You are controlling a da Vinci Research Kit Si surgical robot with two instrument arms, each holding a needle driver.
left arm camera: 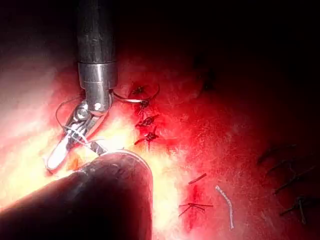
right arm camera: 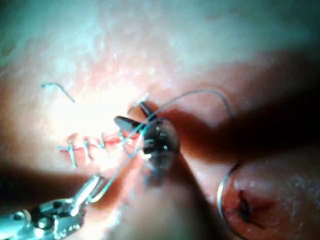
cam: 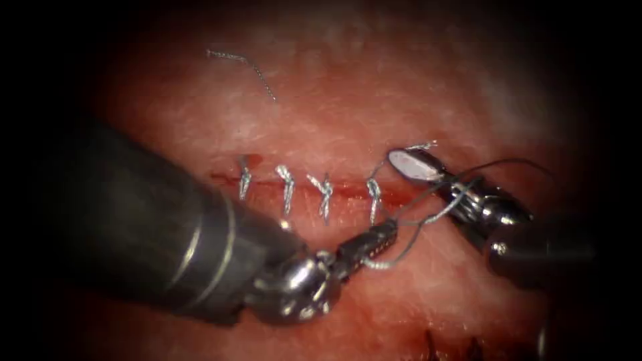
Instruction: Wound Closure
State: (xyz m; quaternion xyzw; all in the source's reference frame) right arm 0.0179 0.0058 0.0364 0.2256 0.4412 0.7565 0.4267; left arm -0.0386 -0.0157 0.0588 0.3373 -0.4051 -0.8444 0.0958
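The cut [cam: 348, 189] runs across the tissue [cam: 321, 120], closed by several knotted stitches [cam: 287, 187]. My left tool [cam: 381, 237] sits just below the rightmost stitch [cam: 373, 197], shut on the thread [cam: 401, 251], and shows again in the right wrist view [right arm camera: 95, 185]. My right tool [cam: 409, 162] lies at the cut's right end with its jaws open beside a short thread tail [cam: 422, 144]. Thread is wound around its neck [left arm camera: 75, 131] and arcs off to the right [cam: 508, 162]. A thin curved piece, likely the needle [right arm camera: 221, 200], lies free on the tissue; neither tool holds it.
A cut end of thread [cam: 241, 63] lies on the tissue above the wound, seen also in the right wrist view [right arm camera: 57, 90]. Another loose piece [left arm camera: 227, 205] and older dark stitches [left arm camera: 195, 206] lie farther off. Red fluid wets the cut.
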